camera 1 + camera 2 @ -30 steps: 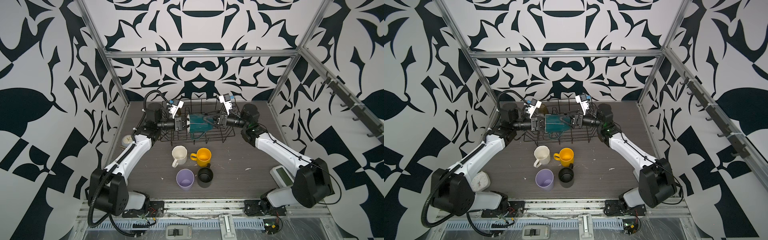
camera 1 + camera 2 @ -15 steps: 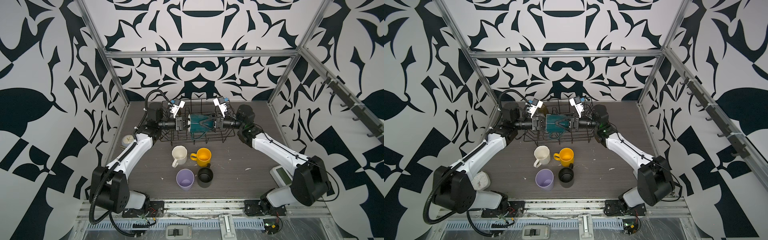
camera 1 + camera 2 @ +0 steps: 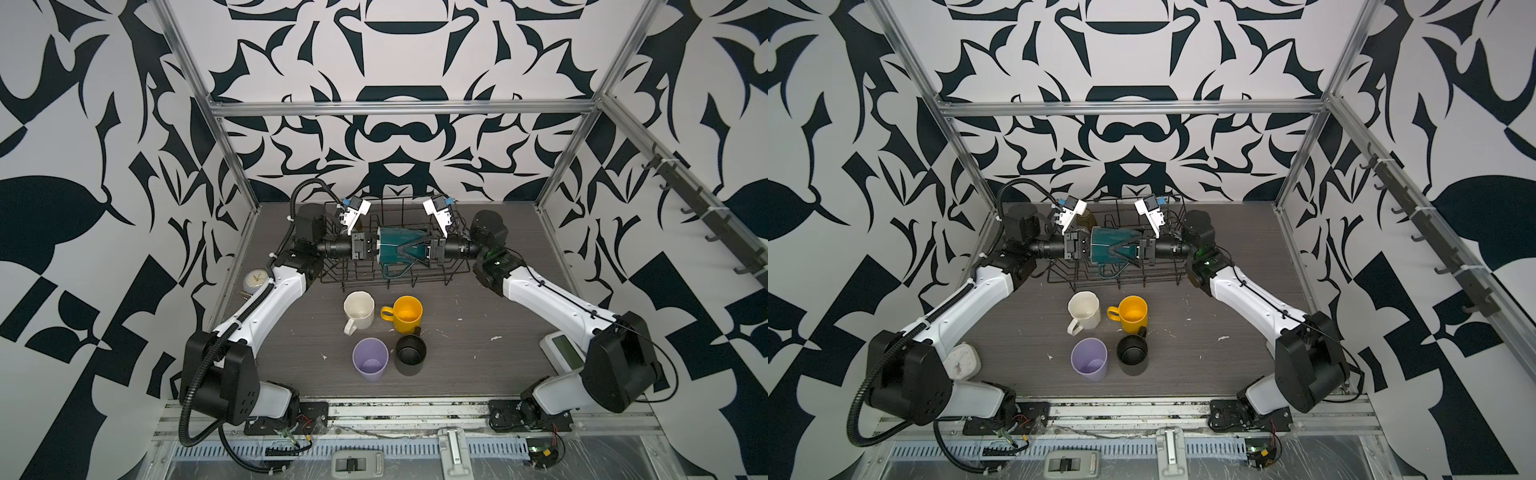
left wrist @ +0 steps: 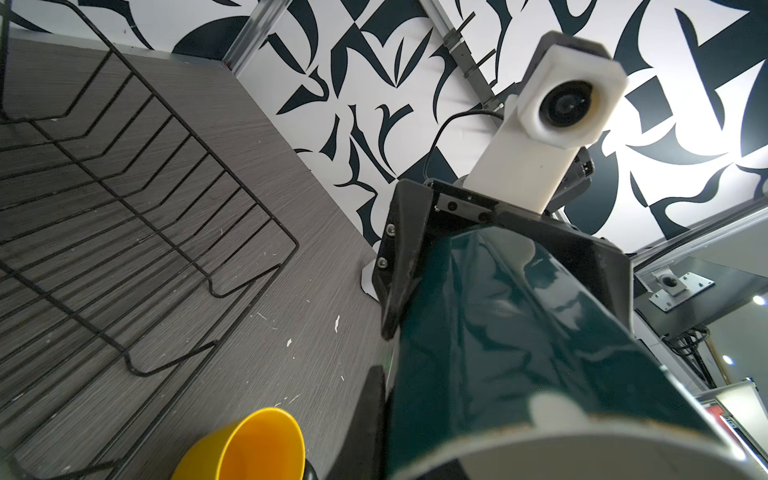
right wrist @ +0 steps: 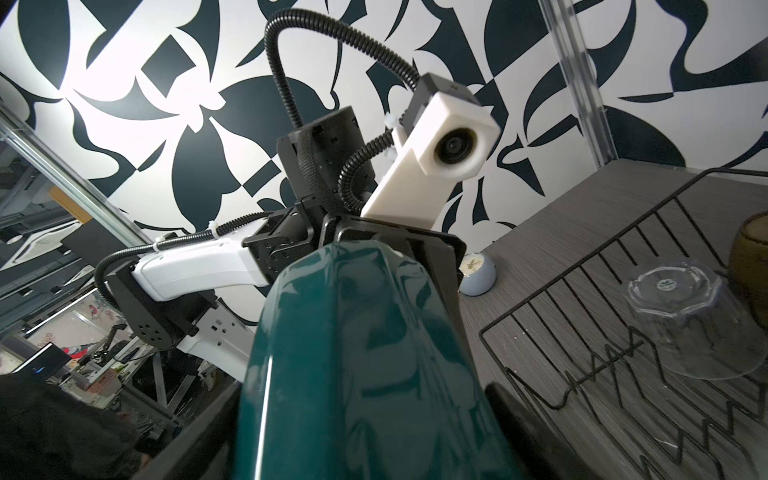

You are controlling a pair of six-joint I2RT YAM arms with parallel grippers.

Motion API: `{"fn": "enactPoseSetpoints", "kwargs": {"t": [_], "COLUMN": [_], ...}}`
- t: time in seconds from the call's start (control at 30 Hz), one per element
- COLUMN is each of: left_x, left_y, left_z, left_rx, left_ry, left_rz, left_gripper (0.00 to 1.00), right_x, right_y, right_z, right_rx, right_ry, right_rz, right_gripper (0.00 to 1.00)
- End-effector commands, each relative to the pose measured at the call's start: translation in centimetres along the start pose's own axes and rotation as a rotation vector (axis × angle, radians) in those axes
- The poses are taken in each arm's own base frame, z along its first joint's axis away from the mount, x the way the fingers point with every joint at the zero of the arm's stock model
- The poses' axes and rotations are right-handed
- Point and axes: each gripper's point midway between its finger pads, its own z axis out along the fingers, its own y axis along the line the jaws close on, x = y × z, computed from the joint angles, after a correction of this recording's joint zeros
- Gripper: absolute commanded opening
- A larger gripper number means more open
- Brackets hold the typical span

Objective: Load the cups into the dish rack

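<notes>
**Handover above the dish rack (image 3: 357,270), upper centre in both top views.** The dark-green mug (image 3: 388,243) lies horizontal with its handle hanging down. The left gripper (image 3: 372,246) is pinched on the rim. The right gripper (image 3: 405,250) straddles the body with its jaws wide; whether they touch the mug cannot be told. Advisable: clamp the right firmly before the left lets go, then lower the mug onto free prongs beside the clear tumbler (image 5: 685,316).

The dark-green mug (image 4: 519,332) wore a high-gloss glaze that mirrored the patterned walls. The dish rack (image 3: 436,270) was thin black wire with a dull coating. The table (image 4: 249,137) showed matt grey wood grain flecked with white chips. The clear tumbler (image 5: 698,324) looked like smooth, transparent plastic.
</notes>
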Motion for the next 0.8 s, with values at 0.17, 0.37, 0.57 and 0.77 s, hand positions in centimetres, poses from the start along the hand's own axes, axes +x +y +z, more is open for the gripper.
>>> {"fn": "enactPoseSetpoints", "kwargs": {"t": [0.17, 0.37, 0.57, 0.77], "left_x": [-2.07, -2.28, -2.4, -2.66], "left_y": [-3.83, -3.9, -3.65, -3.45], "left_z": [0.08, 0.08, 0.12, 0.15], "left_rx": [0.093, 0.09, 0.075, 0.065], "left_ry": [-0.008, -0.014, -0.022, -0.03], "left_rz": [0.124, 0.127, 0.118, 0.117], "left_gripper": [0.0, 0.0, 0.0, 0.04], "right_x": [-0.57, -0.84, -0.76, -1.24], "right_y": [0.35, 0.52, 0.75, 0.96], "right_z": [-0.01, -0.09, -0.05, -0.22], "right_rx": [0.021, 0.024, 0.013, 0.025], "right_ry": [-0.018, -0.024, -0.015, -0.033], "right_rz": [-0.035, -0.051, -0.054, -0.057], "right_gripper": [0.61, 0.35, 0.0, 0.0]}}
